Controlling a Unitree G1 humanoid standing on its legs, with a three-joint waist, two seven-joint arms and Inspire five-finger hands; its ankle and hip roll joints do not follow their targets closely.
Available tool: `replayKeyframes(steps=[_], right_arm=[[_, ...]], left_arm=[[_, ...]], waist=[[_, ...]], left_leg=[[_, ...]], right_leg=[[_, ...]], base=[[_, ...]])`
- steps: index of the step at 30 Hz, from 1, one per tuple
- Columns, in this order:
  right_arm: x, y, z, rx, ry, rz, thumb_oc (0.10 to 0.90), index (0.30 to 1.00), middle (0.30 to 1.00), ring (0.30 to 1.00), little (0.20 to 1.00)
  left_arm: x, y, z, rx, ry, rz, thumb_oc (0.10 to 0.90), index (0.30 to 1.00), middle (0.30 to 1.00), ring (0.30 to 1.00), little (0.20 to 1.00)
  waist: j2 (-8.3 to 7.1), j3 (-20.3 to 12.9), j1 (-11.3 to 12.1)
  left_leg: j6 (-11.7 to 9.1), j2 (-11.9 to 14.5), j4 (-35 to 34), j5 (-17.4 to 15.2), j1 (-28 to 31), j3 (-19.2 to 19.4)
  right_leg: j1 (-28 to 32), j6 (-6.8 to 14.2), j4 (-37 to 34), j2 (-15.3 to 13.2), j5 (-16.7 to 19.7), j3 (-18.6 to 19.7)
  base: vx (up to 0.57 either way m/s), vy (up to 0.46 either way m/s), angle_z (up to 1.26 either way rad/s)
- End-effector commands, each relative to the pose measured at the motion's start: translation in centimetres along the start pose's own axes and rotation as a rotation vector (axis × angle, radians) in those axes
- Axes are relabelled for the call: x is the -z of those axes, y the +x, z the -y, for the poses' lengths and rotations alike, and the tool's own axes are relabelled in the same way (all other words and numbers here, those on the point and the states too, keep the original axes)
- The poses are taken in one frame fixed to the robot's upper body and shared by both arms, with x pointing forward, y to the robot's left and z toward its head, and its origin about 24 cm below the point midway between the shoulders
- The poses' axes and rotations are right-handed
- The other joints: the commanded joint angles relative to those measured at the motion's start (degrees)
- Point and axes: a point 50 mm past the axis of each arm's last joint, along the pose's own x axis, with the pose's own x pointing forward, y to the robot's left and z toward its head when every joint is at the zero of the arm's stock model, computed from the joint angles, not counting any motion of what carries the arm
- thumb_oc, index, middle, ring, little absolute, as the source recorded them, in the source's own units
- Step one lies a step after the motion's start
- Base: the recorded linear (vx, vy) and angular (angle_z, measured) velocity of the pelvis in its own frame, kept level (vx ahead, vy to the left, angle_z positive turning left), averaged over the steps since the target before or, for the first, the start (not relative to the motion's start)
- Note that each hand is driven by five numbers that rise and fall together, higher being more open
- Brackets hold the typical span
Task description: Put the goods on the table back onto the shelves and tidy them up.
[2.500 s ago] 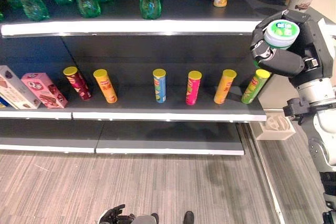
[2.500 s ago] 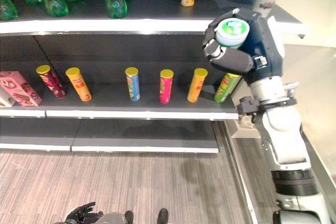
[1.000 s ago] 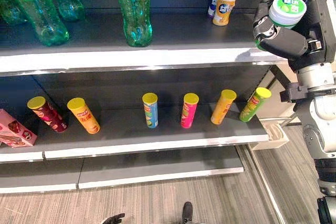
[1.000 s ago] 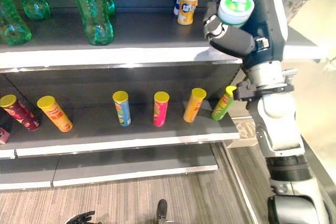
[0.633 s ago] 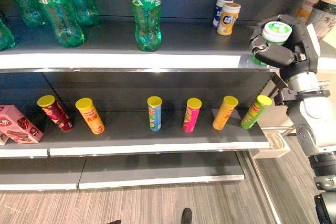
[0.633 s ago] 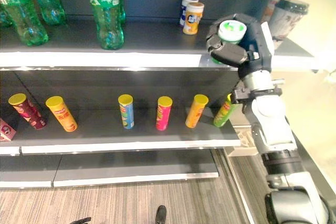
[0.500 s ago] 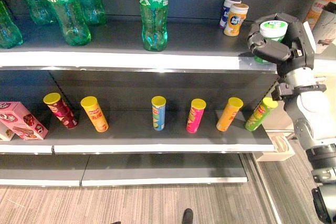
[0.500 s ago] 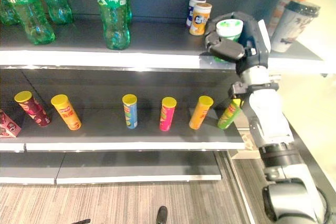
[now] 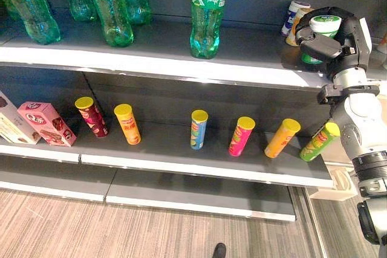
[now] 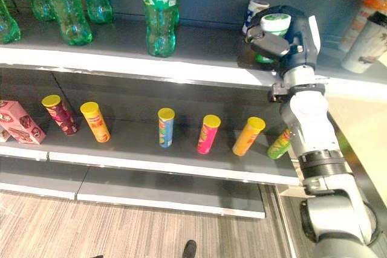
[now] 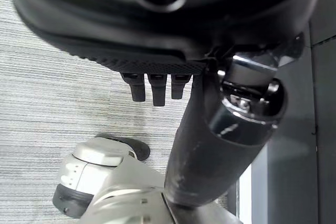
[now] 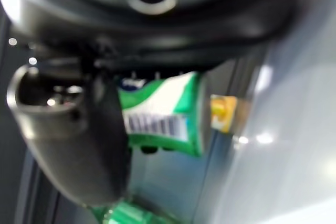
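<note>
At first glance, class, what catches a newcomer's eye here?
The right robot hand grips a small green, white-lidded tub over the dark top shelf, by two small jars. Tall green plastic bottles stand further left. On the shelf below, yellow-lidded crisp tubes form a spaced row.

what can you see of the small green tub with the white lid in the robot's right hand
The small green tub with a white lid is a short round container, plastic by its look, with a green and white label and a barcode on its side. It stands upright, lid up, gripped in the dark right hand, whose fingers and thumb curl round its body. It sits over the right end of the grey top shelf, just in front of two small tubs, one blue and white, one orange. Whether its base touches the shelf cannot be told.
</note>
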Motion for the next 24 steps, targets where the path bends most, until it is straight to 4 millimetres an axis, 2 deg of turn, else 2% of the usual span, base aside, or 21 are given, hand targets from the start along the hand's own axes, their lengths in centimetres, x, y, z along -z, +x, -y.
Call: replayKeyframes(steps=[1, 24], right_arm=[[-6.68, 2.26, 1.01, 0.067, 0.008, 0.261, 0.4, 0.3, 0.3, 0.3, 0.3], [-6.23, 1.78, 1.71, 0.116, -0.081, 0.254, 0.4, 0.3, 0.3, 0.3, 0.3]], left_arm=[[-0.15, 0.05, -0.49, 0.0, 0.059, -0.012, 0.8, 0.9, 0.9, 0.9, 0.9], [-0.73, 0.15, 0.15, 0.014, 0.079, 0.012, 0.8, 0.9, 0.9, 0.9, 0.9]], waist=[[-1.26, -2.3, 1.4], [-0.98, -1.9, 0.7]], left_leg=[[-1.6, 0.8, -2.6, 2.4, -3.0, 2.4], [-1.2, 0.8, -2.6, 2.1, -3.1, 3.0]], right_leg=[[4.9, 5.7, 0.3, -2.1, -4.9, 0.3], [4.9, 5.8, 0.3, -2.3, -5.1, 1.2]], base=[[0.01, -0.009, 0.06], [0.0, 0.0, 0.0]])
